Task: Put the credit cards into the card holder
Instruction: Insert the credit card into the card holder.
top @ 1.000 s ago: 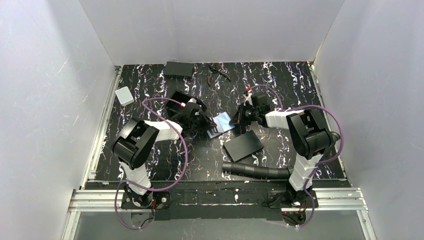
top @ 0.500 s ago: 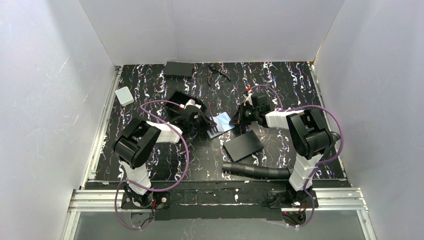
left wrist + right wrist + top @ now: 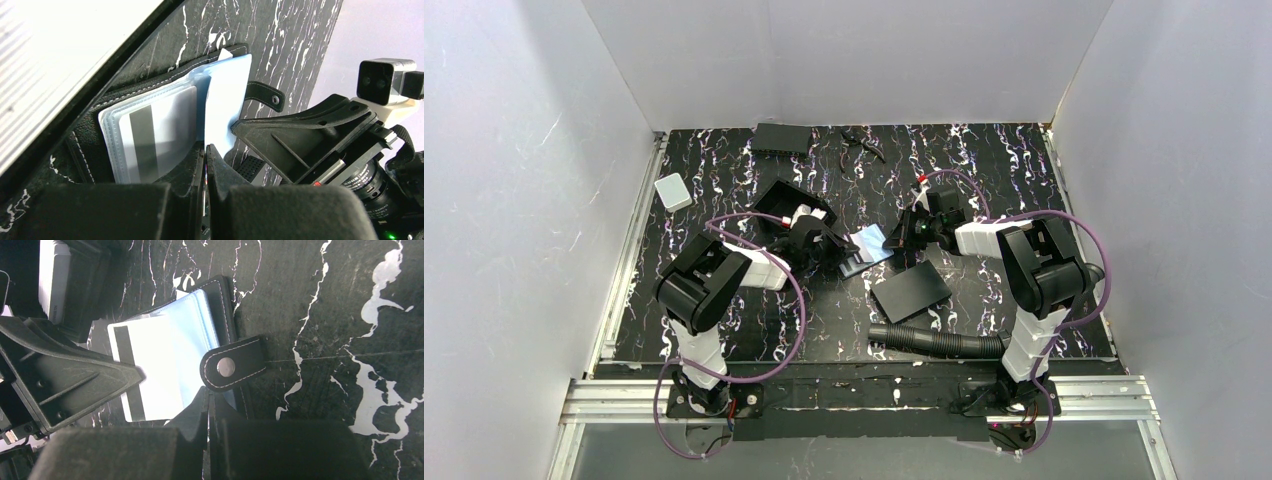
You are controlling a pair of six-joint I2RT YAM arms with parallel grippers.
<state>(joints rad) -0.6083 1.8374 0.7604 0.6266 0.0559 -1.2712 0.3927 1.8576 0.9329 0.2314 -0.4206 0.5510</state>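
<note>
White walls close in a black, white-veined marble-look counter [image 3: 984, 170], and near its middle lies the open black leather card holder [image 3: 225, 297], its clear plastic sleeves fanned. A pale, glossy credit card with a dark magnetic stripe [image 3: 160, 370] sits partway in one sleeve. In the right wrist view its striped long edge juts toward the left of the frame and its long axis runs top to bottom. The holder's outer edge and snap strap [image 3: 232, 367] lie to the right.

The left claw [image 3: 205, 155] is clenched, and in the right wrist view its fingers pinch the card at that striped edge at centre left. The right claw [image 3: 208, 400] is also clenched, its tip at the holder's lower edge just beside the strap. Whether it pinches a leaf of the holder cannot be told.

The card thus lies between the two claws, with the left one holding it. The coming move looks like a push across the card's short axis, toward the strap, with the right claw bracing the holder.
</note>
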